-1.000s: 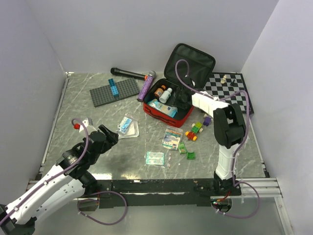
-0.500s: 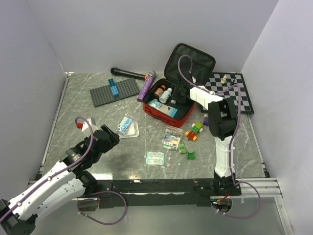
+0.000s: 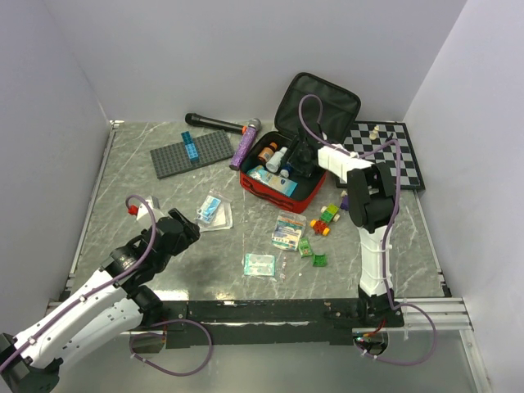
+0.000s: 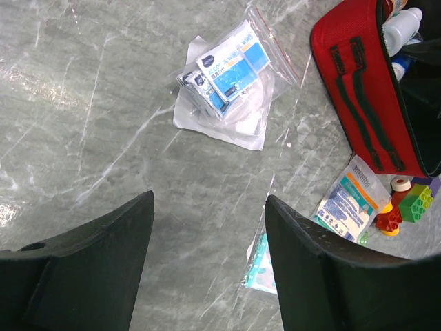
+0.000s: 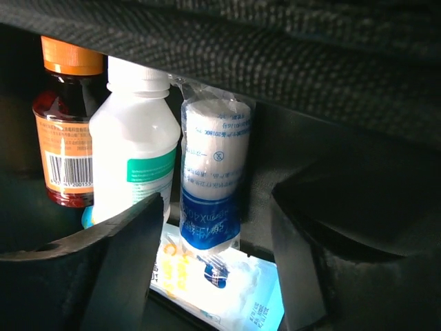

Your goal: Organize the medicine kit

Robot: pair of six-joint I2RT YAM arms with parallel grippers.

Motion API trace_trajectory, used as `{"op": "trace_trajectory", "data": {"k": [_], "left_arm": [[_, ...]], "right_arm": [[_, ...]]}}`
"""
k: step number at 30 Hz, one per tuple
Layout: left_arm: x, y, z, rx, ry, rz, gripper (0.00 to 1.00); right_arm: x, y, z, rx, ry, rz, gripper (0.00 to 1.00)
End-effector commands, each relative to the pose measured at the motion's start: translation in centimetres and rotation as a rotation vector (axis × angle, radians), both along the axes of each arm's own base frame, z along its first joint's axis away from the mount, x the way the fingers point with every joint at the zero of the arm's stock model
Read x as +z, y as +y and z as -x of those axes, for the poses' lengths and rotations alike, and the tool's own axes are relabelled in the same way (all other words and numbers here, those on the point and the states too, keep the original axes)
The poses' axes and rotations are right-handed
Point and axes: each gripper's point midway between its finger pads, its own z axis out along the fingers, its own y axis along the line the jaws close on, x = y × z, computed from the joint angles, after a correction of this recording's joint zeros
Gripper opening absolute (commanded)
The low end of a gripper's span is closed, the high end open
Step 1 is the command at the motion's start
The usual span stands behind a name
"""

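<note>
Tabletop [image 3: 131, 180]: grey marble pattern. The medicine kit [image 3: 274, 195] lies open on it, far of centre, lid propped up.

Right tool [image 5: 217, 227] reaches inside the kit. Its fingers are spread wide and grip nothing. A wrapped gauze roll [image 5: 210, 172] lies in the gap beyond them, just beside a white bottle [image 5: 131, 152] and an amber bottle [image 5: 65, 138].

Left tool [image 4: 207, 227] hovers over bare tabletop well to the near left of the kit, also wide open and empty.

A zip bag of alcohol wipes [image 4: 224, 83] lies left of the kit. A printed packet [image 3: 288, 231] and a teal packet [image 3: 259, 264] lie in front of it.

My reading of the step: the gauze roll is stowed and packing is partway done.

Next move calls for:
- Right tool lifts clear without disturbing the roll.
- Left tool drops onto the wipes bag. It looks flat and slick, so a low pinch at one edge.
</note>
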Motion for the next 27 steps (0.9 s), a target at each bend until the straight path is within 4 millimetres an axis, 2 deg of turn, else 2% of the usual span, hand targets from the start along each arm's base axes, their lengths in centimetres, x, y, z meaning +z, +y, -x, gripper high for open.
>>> {"op": "trace_trajectory", "data": {"k": [1, 5, 8, 14, 16, 18, 21, 24, 27], "left_arm": [[0.3, 0.0, -0.3, 0.005, -0.017, 0.005, 0.7], [0.3, -0.2, -0.3, -0.002, -0.021, 0.008, 0.7], [0.3, -0.4, -0.4, -0.008, -0.021, 0.008, 0.7], [1.0, -0.1, -0.9, 0.003, -0.04, -0.007, 0.7], [1.3, -0.1, -1.0, 0.002, -0.051, -0.012, 0.7], [1.4, -0.1, -1.2, 0.003, -0.055, -0.018, 0.71], [1.6, -0.3, -1.5, 0.007, -0.057, -0.019, 0.71], [1.5, -1.3, -2.1, -0.031, -0.058, -0.015, 0.73], [0.3, -2.7, -2.9, -0.088, 0.007, -0.014, 0.77]], "right_arm": [[4.6, 0.3, -0.4, 0.01, -0.109, -0.021, 0.72], [5.5, -0.3, 1.0, 0.028, -0.137, -0.002, 0.77], [7.2, -0.3, 2.2, 0.042, -0.201, -0.017, 0.79], [14.3, 0.4, 4.7, 0.06, -0.452, -0.023, 0.83], [16.5, 1.3, 5.7, 0.112, -0.514, -0.005, 0.83], [17.9, 2.6, 6.7, 0.192, -0.551, 0.018, 0.82], [17.3, 5.0, 8.0, 0.352, -0.533, 0.119, 0.81], [15.5, 6.6, 9.3, 0.46, -0.494, 0.204, 0.81], [14.4, 7.5, 10.5, 0.521, -0.493, 0.247, 0.81]]}}
